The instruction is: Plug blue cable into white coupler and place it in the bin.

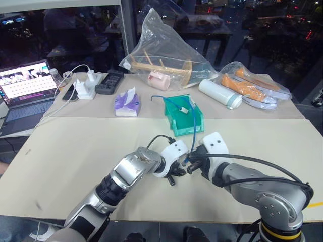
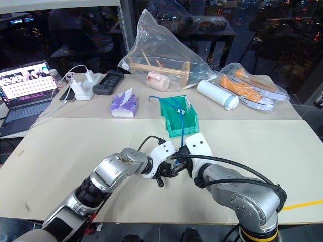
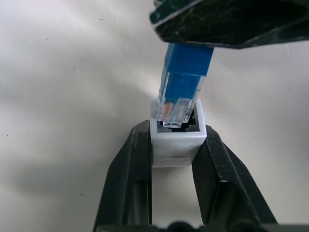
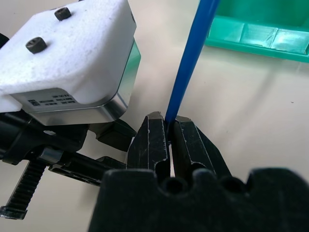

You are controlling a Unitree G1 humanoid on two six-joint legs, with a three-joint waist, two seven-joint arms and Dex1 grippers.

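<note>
Left wrist view: left gripper (image 3: 176, 145) pinches small white boxy plastic coupler (image 3: 177, 141); thin light-blue cable (image 4: 188, 63), clamped by right gripper (image 4: 166, 123), plug at mouth of socket, just before teal plastic bin (image 1: 174, 123).

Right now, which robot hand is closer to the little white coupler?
Left. The left end effector clamps the white coupler between its fingers. The right end effector pinches the blue cable just behind the plug, so it's close beside.
</note>
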